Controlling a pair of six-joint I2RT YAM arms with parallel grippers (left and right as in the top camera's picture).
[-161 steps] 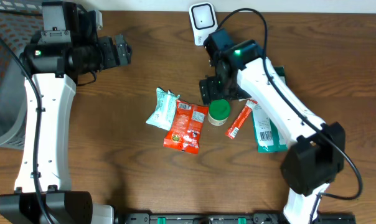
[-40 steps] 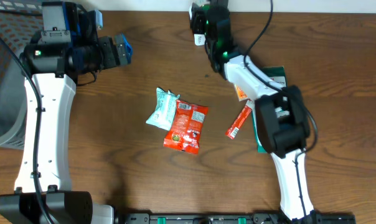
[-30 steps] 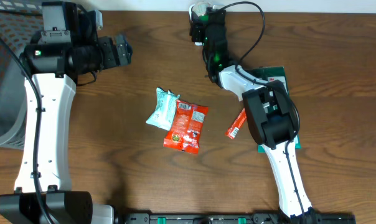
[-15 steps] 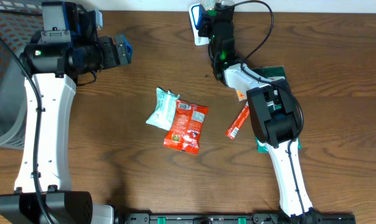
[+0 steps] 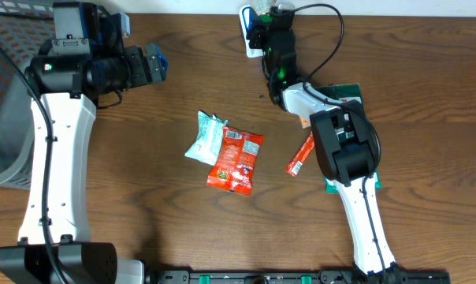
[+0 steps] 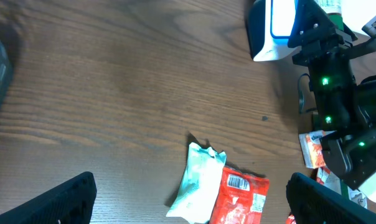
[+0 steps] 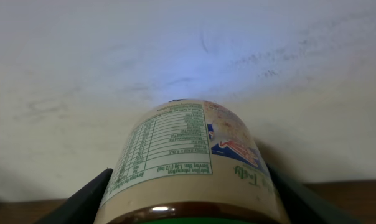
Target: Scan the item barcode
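The item is a jar (image 7: 191, 158) with a printed nutrition label and a green lid, and it fills the right wrist view. My right gripper (image 7: 191, 208) is shut on it, one black finger on each side. Overhead, the right gripper (image 5: 271, 24) is raised at the table's far edge, right by the white barcode scanner (image 5: 249, 24); the jar itself is mostly hidden there. In the left wrist view the scanner (image 6: 272, 28) stands just left of the right arm (image 6: 331, 74). My left gripper (image 5: 153, 65) hangs open at the upper left, holding nothing.
A mint-green packet (image 5: 205, 138) and a red packet (image 5: 236, 160) lie mid-table. A red stick pack (image 5: 301, 155) and a dark green packet (image 5: 344, 177) lie beside and under the right arm. A mesh basket (image 5: 1, 102) stands at the left edge.
The right gripper lifted the jar off the table and carried it up to the scanner. Over the last second it shifted only slightly. The left arm has not moved.
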